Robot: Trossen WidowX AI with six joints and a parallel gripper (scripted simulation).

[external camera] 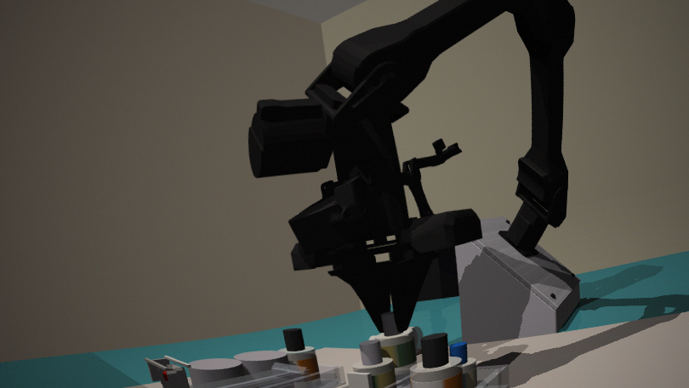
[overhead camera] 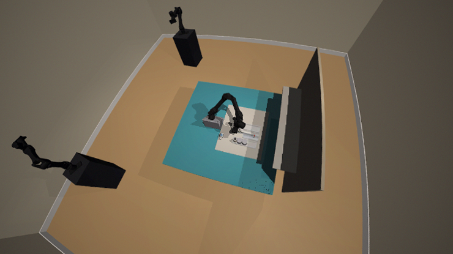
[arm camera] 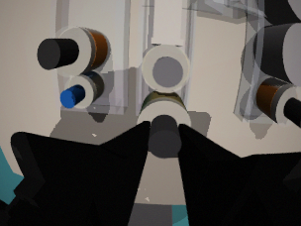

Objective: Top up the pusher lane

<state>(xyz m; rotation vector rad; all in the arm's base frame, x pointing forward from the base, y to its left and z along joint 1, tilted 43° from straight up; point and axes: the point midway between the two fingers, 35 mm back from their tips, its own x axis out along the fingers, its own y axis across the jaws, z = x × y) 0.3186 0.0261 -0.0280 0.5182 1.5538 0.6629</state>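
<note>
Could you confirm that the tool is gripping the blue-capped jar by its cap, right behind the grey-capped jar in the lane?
Not quite: the tool is shut on a grey-capped jar, as the wrist view shows. The blue-capped jar stands untouched off to the side. The rest holds: the held jar sits right behind the lane's grey-capped jar.
</note>
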